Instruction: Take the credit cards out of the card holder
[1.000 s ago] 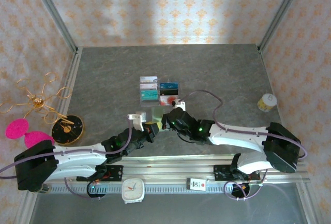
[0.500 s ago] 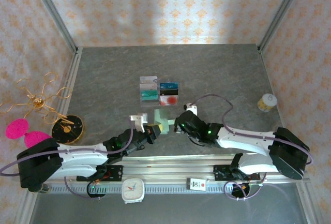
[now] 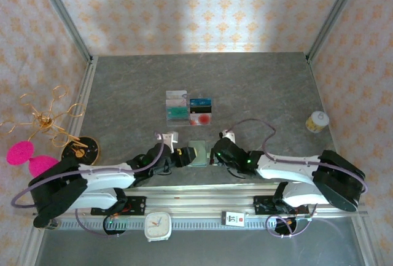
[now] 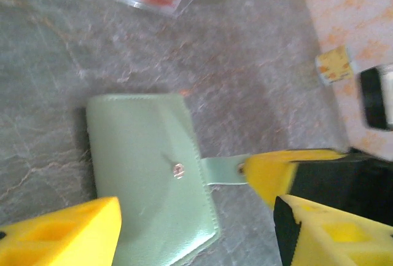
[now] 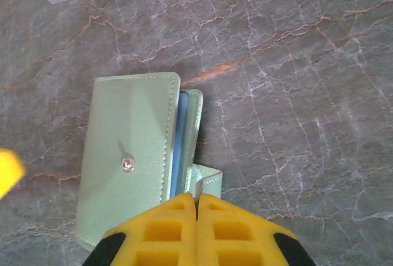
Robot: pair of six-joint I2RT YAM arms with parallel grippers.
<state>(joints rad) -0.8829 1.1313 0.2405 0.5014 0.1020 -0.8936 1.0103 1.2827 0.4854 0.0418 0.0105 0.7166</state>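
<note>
We see a gray table top (image 3: 258, 82) that looks like stone with thin cracks. Walls (image 3: 202, 8) with orange flower paper stand on three sides, and a soft bright patch of light (image 3: 215, 2) falls on the back one. Shiny metal posts (image 3: 61, 14) run up the corners.

Two matching arms. Left arm (image 3: 104, 177), right arm (image 3: 288, 168): glossy white shells on the long links, bulky black housings at the shoulder ends, black joints and wrists. Thin greyish-lilac cable (image 3: 252, 121) looped loose off each one, wrist end to shoulder end. Small white camera block (image 3: 228, 135) at each wrist. Tiny green status light (image 3: 249, 160) on the right forearm. Flat black base plates (image 3: 273, 204) underneath. Fingers (image 5: 166, 232) bright yellow, blocky plastic, moulded rectangular pockets in the faces, black mounts behind.
</note>
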